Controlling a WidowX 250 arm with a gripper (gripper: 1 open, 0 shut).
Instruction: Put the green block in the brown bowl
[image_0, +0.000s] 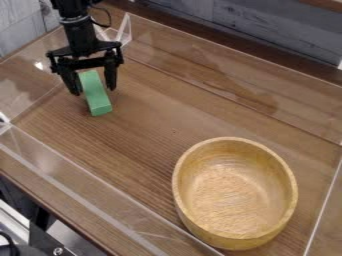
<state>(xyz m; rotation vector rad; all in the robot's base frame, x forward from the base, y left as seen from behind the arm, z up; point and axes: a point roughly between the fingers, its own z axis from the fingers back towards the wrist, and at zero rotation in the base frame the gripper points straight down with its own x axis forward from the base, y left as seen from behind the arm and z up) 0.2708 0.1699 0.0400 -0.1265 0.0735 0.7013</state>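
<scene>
The green block (98, 96) lies on the wooden table at the upper left, its long side running away from the camera. My gripper (91, 78) points straight down over the block's far end, open, with one dark finger on each side of it. I cannot tell whether the fingers touch the block. The brown bowl (237, 190) stands at the lower right, upright, with nothing in it, well apart from the gripper.
A low clear wall (80, 185) runs around the table (187, 110) along the front, the left and the right. A grey panelled wall stands behind.
</scene>
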